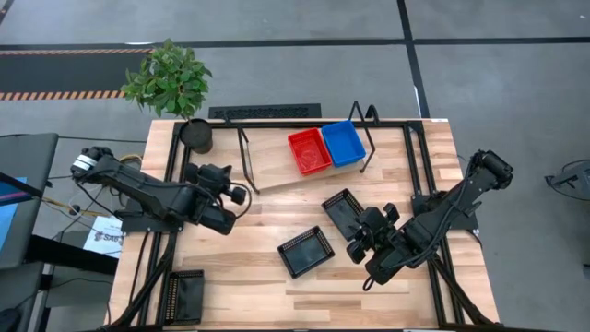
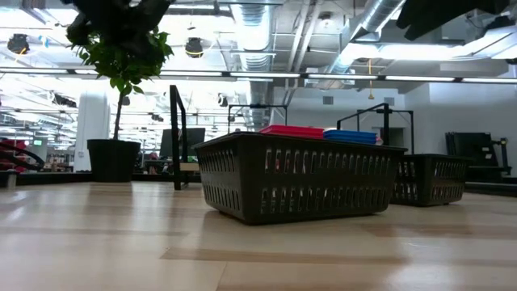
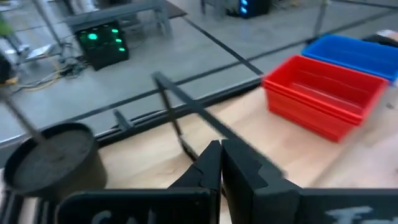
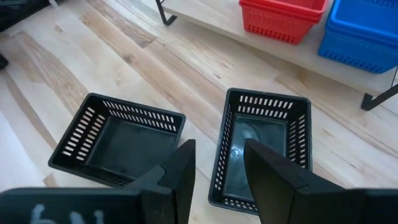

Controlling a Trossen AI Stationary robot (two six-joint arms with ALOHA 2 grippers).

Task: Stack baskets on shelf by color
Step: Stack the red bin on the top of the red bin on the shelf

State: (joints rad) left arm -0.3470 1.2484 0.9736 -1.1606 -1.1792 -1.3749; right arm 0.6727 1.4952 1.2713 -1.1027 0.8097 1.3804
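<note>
Baskets are what remain: from where I stand, the reds and blues look sorted and the black ones are still waiting. The right gripper hangs over the table with its fingers spread and nothing between them. Just ahead of its tips, nearly under them, sits 1 black basket, open side up, its near rim level with the gap between the fingers. Just beside that, off to the gripper's other finger, lies a 2nd black basket, turned a little askew; the 2 are close but not touching. A 3rd black basket sits well apart, at the table's near corner on the left arm's side.

Farther on, past the 2 black baskets, stands the shelf, holding a red stack and a blue stack side by side, touching or nearly so. How many are in each stack I cannot count for sure. The stretch of board beside the red one is bare, which I take to be where black goes.

The left gripper is moving near the shelf's other end, fingers pressed together, holding nothing.
</note>
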